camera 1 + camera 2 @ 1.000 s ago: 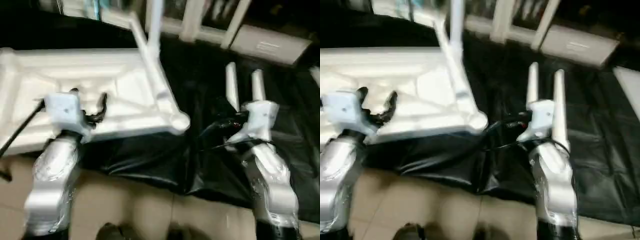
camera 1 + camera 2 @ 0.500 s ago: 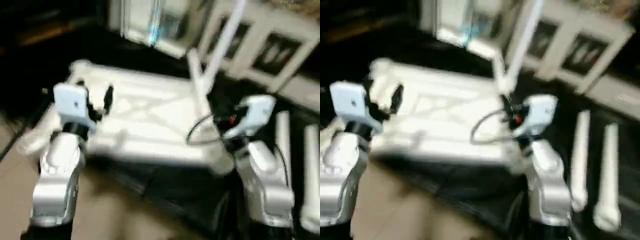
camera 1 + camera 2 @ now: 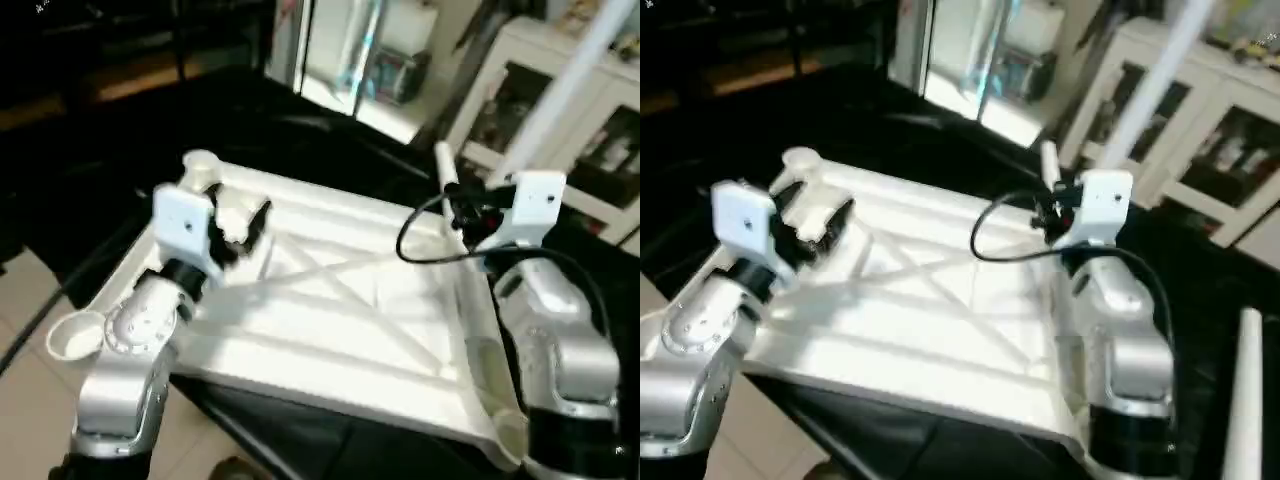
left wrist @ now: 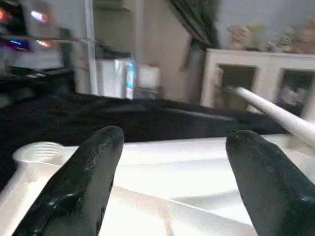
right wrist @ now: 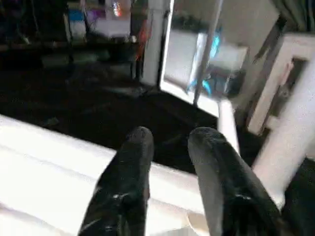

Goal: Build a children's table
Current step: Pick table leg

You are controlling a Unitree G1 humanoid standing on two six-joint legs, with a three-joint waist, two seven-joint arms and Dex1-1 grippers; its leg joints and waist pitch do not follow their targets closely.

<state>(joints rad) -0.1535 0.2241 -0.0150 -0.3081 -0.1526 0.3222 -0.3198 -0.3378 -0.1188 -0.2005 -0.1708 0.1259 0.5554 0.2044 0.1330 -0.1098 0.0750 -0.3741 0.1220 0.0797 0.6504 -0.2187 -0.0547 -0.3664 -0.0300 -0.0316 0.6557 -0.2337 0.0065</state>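
Note:
The children's table's white tabletop [image 3: 330, 320] lies underside up on the black-draped work table, its X ribs and round corner sockets [image 3: 75, 337] showing. A long white leg [image 3: 562, 92] rises tilted from the far right corner, with the end of a slimmer white leg [image 3: 443, 165] beside it. Another leg [image 3: 1244, 400] lies loose on the cloth at the right. My left gripper [image 3: 238, 206] hovers open over the tabletop's left part, empty. My right gripper [image 5: 170, 135] is above the far right rim, near the standing leg, fingers slightly apart with nothing between them.
White cabinets [image 3: 520, 90] with glass doors stand behind the work table at the back right. A bright glass panel [image 3: 990, 60] is at the back centre. Beige floor tiles [image 3: 30, 400] show below the table's near left edge.
The head view has swung left and up. My right gripper has left the two loose legs on the cloth and now sits by the tabletop's far right corner. The left gripper stays over the tabletop.

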